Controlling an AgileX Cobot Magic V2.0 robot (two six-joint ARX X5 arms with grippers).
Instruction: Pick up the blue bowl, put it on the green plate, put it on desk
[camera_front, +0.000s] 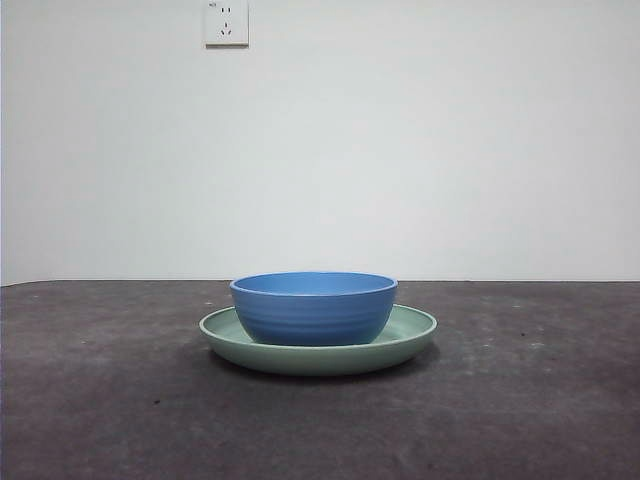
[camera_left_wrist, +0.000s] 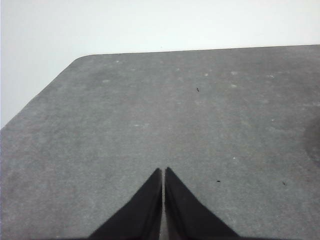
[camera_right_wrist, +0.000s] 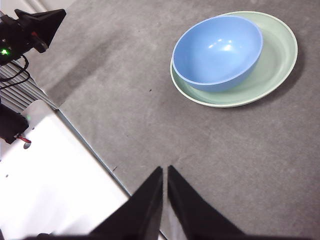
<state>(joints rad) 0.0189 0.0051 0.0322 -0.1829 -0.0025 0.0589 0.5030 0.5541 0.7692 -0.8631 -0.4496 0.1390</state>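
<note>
The blue bowl (camera_front: 314, 307) sits upright inside the green plate (camera_front: 410, 335), which rests on the desk (camera_front: 100, 400) at the middle of the front view. From the right wrist view the blue bowl (camera_right_wrist: 218, 51) lies toward one side of the green plate (camera_right_wrist: 277, 60), empty. My right gripper (camera_right_wrist: 165, 170) is shut, well back from the plate near the desk's edge. Over bare desk (camera_left_wrist: 200, 125), my left gripper (camera_left_wrist: 163, 171) is shut with nothing in it. Neither gripper shows in the front view.
A white wall with a power socket (camera_front: 226, 22) stands behind the desk. In the right wrist view a white platform (camera_right_wrist: 45, 175) and a black device with a green light (camera_right_wrist: 25, 32) lie beyond the desk's edge.
</note>
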